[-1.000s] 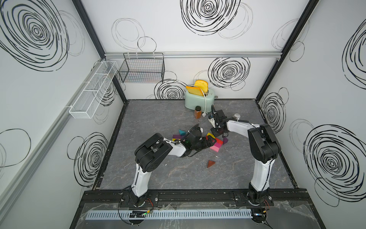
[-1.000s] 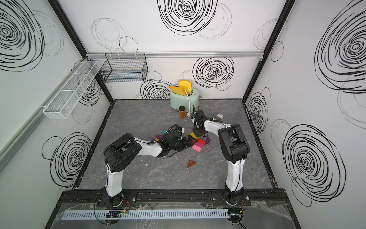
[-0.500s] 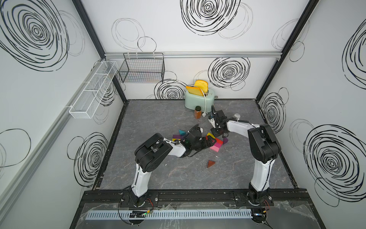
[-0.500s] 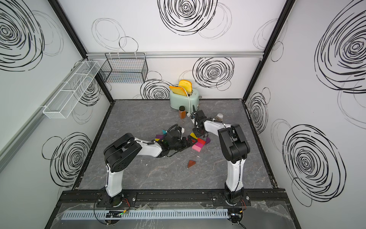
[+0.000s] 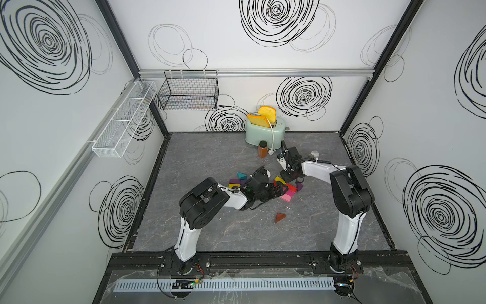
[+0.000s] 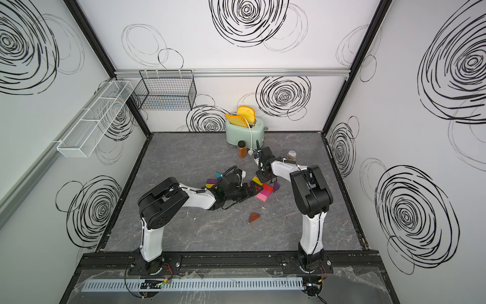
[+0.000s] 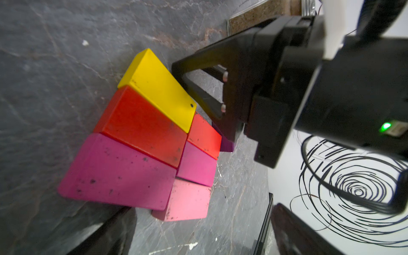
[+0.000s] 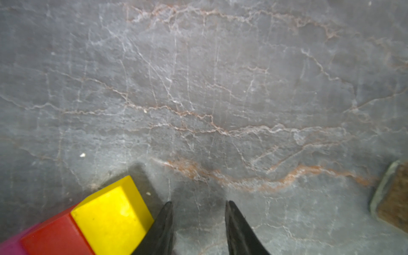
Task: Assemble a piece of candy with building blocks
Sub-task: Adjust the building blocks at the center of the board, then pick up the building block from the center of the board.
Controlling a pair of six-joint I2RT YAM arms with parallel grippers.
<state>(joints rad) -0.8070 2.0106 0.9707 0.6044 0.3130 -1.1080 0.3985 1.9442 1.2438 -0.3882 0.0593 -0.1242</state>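
The building blocks lie packed side by side at mid-table: a yellow brick (image 7: 156, 88), a red brick (image 7: 141, 125), a magenta brick (image 7: 117, 174) and a pink brick (image 7: 187, 201), with a red (image 7: 204, 134) and a magenta one behind. My left gripper (image 5: 278, 189) (image 7: 198, 238) stands wide open, low, just short of the pink brick. My right gripper (image 5: 286, 175) (image 8: 198, 203) is open over bare table, one finger beside the end of the yellow brick (image 8: 110, 212). A brown wedge (image 5: 280, 217) lies apart near the front. A teal wedge (image 5: 241, 175) and a purple brick (image 5: 234, 181) lie behind my left wrist.
A mint toaster (image 5: 264, 130) with toast stands at the back wall, its cord trailing onto the table. A brown spice jar (image 5: 262, 149) stands in front of it and another jar (image 5: 313, 154) beside my right arm. Wire baskets (image 5: 189, 90) hang on the walls.
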